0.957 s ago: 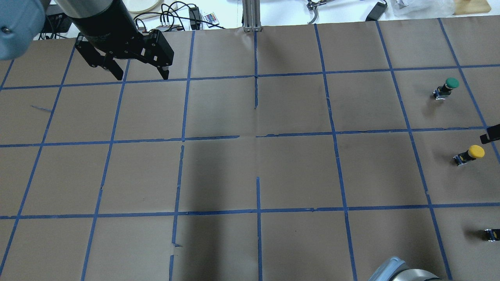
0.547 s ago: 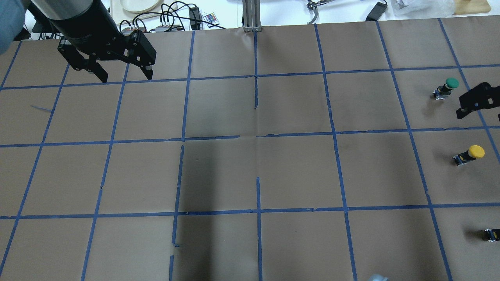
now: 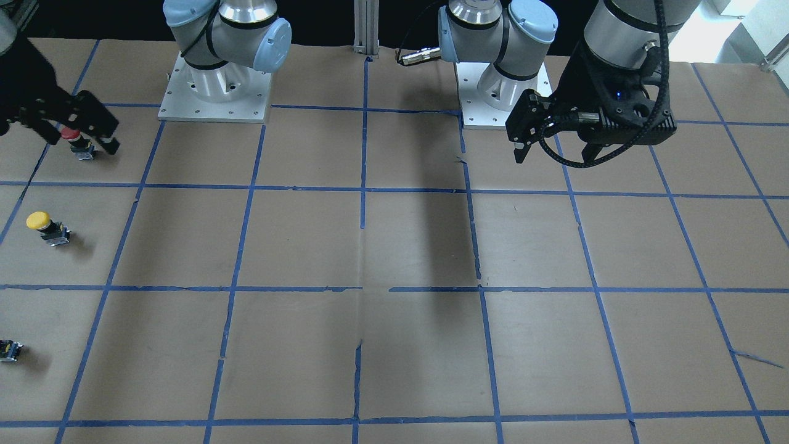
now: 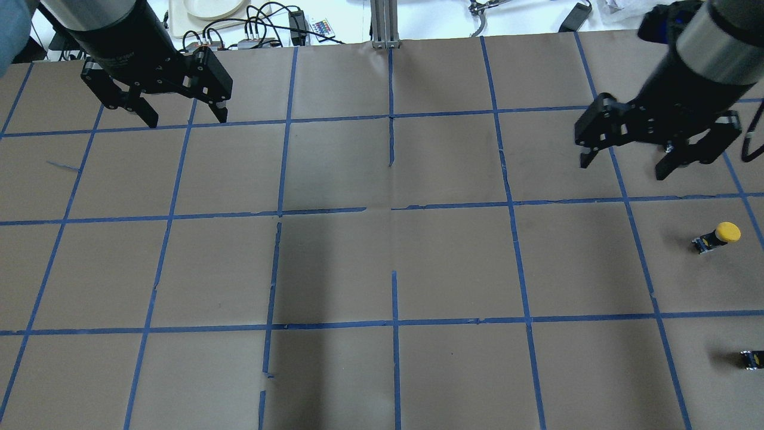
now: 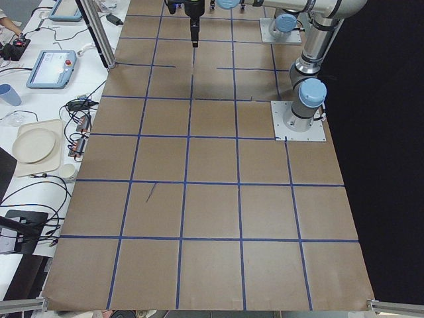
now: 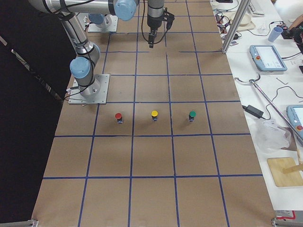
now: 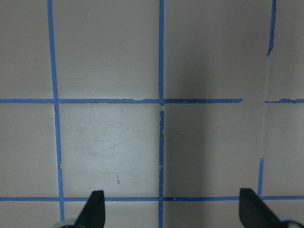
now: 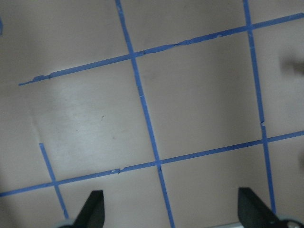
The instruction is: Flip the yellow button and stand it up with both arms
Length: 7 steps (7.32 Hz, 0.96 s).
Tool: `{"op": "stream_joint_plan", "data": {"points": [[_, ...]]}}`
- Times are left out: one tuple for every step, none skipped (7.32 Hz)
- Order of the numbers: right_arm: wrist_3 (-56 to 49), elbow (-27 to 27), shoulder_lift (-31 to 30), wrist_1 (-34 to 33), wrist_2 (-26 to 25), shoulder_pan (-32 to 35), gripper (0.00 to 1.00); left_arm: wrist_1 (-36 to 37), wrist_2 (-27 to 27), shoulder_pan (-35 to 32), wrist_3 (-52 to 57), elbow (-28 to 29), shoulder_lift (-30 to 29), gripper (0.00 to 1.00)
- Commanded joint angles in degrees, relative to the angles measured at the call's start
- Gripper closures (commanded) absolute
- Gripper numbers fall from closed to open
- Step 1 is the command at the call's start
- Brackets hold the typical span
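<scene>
The yellow button (image 4: pixel 719 236) rests on the brown paper at the far right, its yellow cap above its black-and-grey block; it also shows in the front view (image 3: pixel 46 227) and the right view (image 6: pixel 154 115). My right gripper (image 4: pixel 624 167) hangs open and empty above the table, behind and left of the button, apart from it. In the front view it (image 3: pixel 77 132) sits at the left edge. My left gripper (image 4: pixel 182 119) is open and empty over the back left squares. Neither wrist view shows the button: left wrist (image 7: pixel 173 211), right wrist (image 8: pixel 173 213).
A red-capped button (image 6: pixel 118 116) and a green-capped button (image 6: pixel 192 115) stand either side of the yellow one. My right gripper hides the green one in the overhead view. Cables and a plate (image 4: pixel 209 7) lie past the table's back edge, by a metal post (image 4: pixel 385 24).
My right gripper has swung in from the right edge, up and to the left, and now covers the green button. My left gripper has shifted slightly left. The buttons have not moved.
</scene>
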Motion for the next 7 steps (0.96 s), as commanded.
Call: {"op": "stream_joint_plan", "data": {"points": [[3.12,1.44,-0.21,-0.91,0.11,4.72,0.00,-0.18,0.44,-0.26,0.02,0.22,-0.07,0.00],[3.21,1.61,-0.03,-3.18,0.28,4.71,0.00,-0.18,0.70,-0.27,0.54,0.23,-0.16,0.00],[2.17,1.88,-0.03,-3.55,-0.24,3.58,0.00,0.08,0.88,-0.35,-0.06,0.23,-0.24,0.00],[2.16,1.79,-0.03,-3.55,-0.24,2.09,0.00,0.26,1.84,-0.35,0.02,0.23,-0.33,0.00],[2.16,1.88,-0.21,-2.86,-0.85,0.86,0.00,0.00,1.85,-0.35,0.02,0.23,-0.33,0.00],[2.16,1.88,-0.29,-2.59,-1.38,0.67,0.00,-0.61,1.58,-0.53,0.28,0.23,-0.07,0.00],[2.16,1.88,-0.30,-2.76,-1.30,0.67,0.00,-0.79,1.58,-1.23,0.28,0.31,-0.07,0.00]]}}
